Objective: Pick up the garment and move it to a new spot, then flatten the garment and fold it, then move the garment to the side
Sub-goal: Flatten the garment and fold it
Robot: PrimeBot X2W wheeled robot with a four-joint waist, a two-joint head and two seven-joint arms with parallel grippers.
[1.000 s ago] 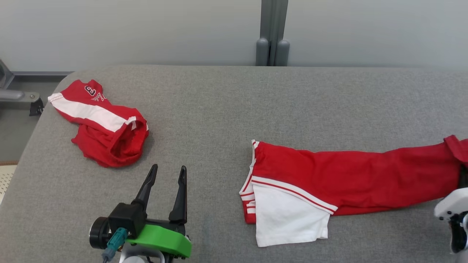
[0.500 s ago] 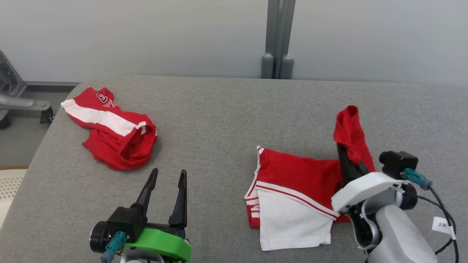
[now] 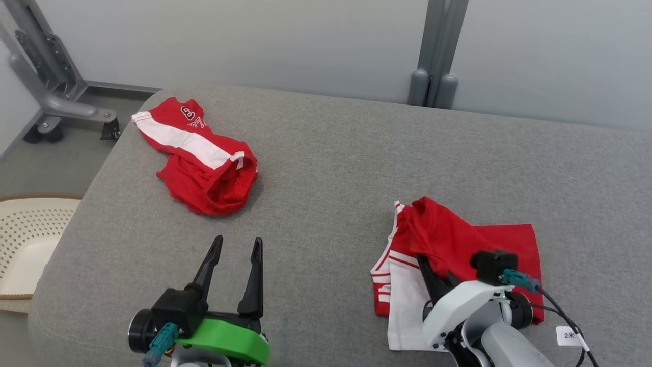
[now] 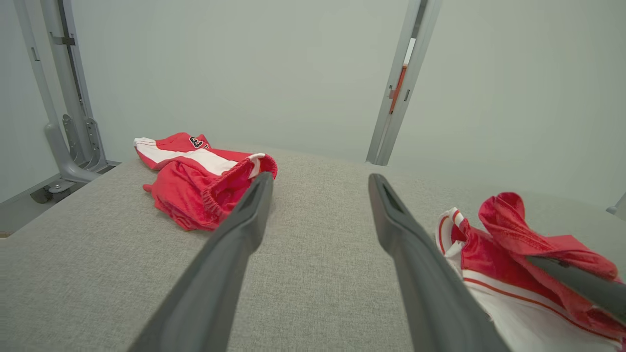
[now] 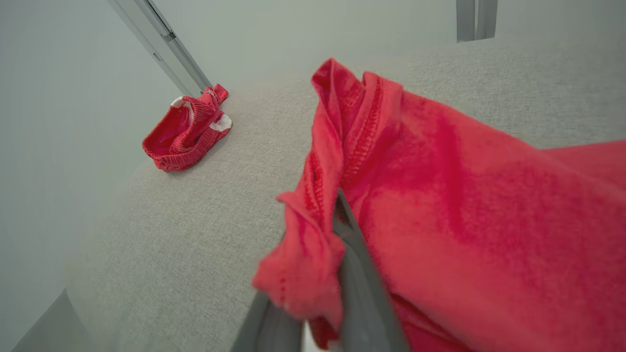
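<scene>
A red garment with white panels lies on the right of the grey padded table, its red end doubled back over itself. My right gripper is shut on that red hem, which bunches over the fingers in the right wrist view, a little above the garment's left part. My left gripper stands open near the front edge, left of the garment, with nothing between its fingers. The fingertips of the right gripper are hidden by cloth.
A second red and white garment lies crumpled at the table's far left. A cream perforated basket sits on the floor to the left, beside a metal stand. A grey post rises behind the table.
The right gripper has carried the garment's red end from the far right leftward, up and over the rest, doubling it. The camera has shifted. The left gripper has moved a little to the left.
</scene>
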